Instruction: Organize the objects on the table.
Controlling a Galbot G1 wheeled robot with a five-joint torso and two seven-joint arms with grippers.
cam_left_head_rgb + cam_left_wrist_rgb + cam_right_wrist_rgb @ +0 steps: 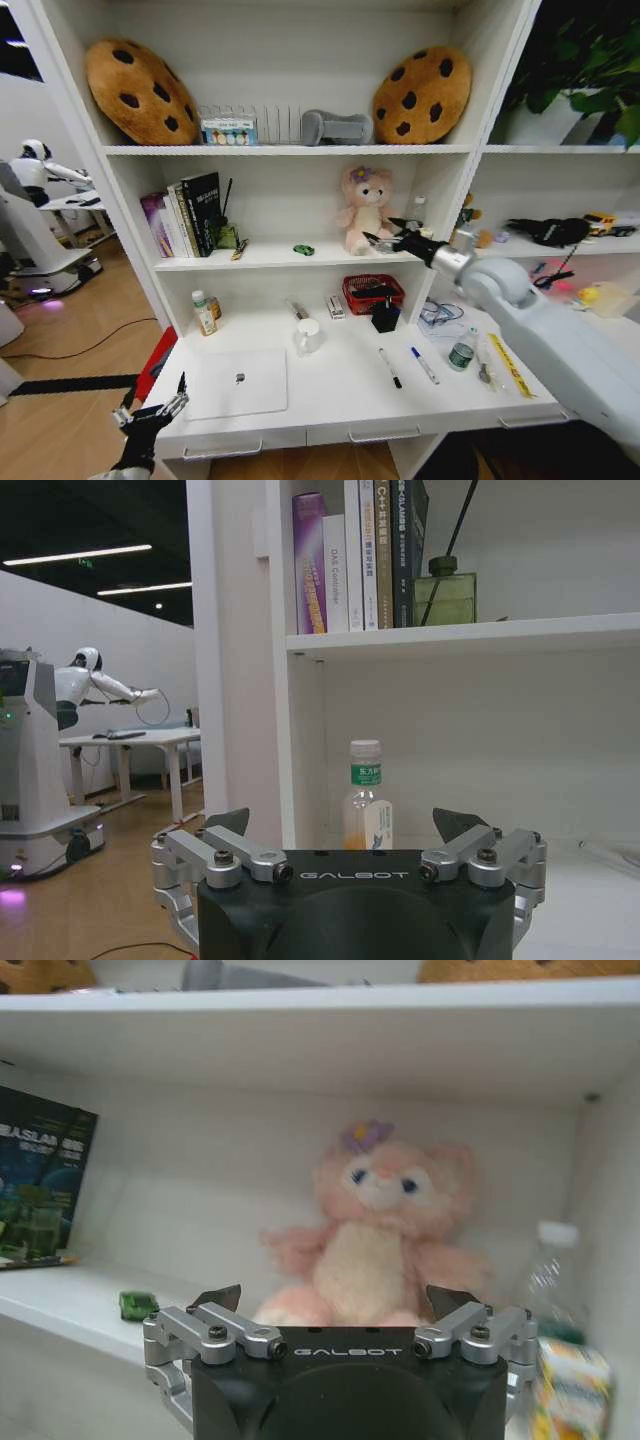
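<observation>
The right tool [385, 236] is raised to the middle shelf [270, 257], just in front of the pink plush toy [366, 208]. Its jaws are spread apart and they grasp nothing. The green toy car [303, 250] stands on this same shelf, at about 9 o'clock from the right tool and well apart from it; in the right wrist view the car [138, 1305] sits beyond one fingertip [218, 1295], not between the two. The car's long axis runs roughly along the shelf edge.

The left tool [150, 401] hangs low at the worktop's [330, 390] near left corner, also released. The laptop [238, 382] lies flat beside it, at about 2 o'clock. The pens [390, 368] lie on the worktop further right.

I judge the right arm nearer to the car and the left arm nearer to the laptop.
</observation>
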